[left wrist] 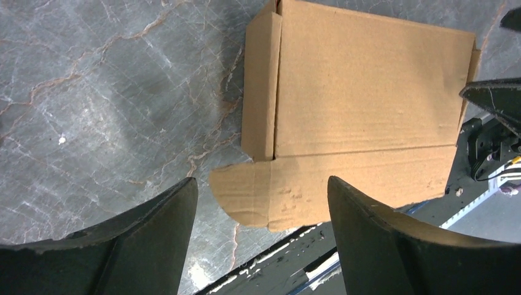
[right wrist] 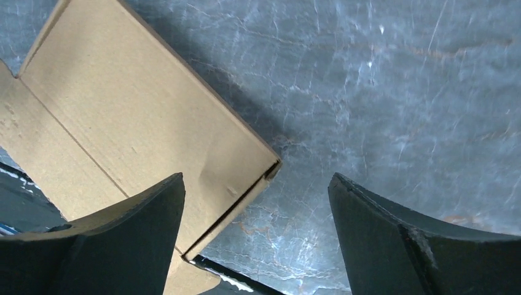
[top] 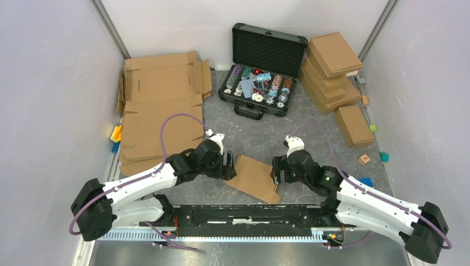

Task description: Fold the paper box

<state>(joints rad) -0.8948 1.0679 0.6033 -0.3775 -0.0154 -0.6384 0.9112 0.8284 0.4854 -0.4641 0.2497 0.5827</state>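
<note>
**A:** What are the end effectors doing?

**B:** We see the left end effector [left wrist: 261,182] spread wide, its two dark fingers at the bottom of its wrist view with nothing between them. The right end effector [right wrist: 255,178] is also spread wide and holds nothing.

**A:** Where is the paper box?

**B:** The paper box [top: 255,177] lies low and flat on the grey bench [top: 310,127], in the lower middle of the top view, between the two end effectors. In the left wrist view, a narrow side flap is folded over along its left edge and a rounded tab sticks out at the lower left. In the right wrist view, one corner sits just under the left finger.

**A:** Which step are we at?

**B:** We judge this to be a pause between folds, with the box partly shaped and neither arm gripping it. Next, one end effector should pin the main panel. The other should catch the rounded tab or a side flap, lift it along its crease, and tuck it in without sliding the box.

**A:** What is farther out?

**B:** An open black case [top: 263,61] at top centre, flat cardboard sheets [top: 161,105] at upper left, and stacked boxes [top: 332,66] at upper right.
</note>
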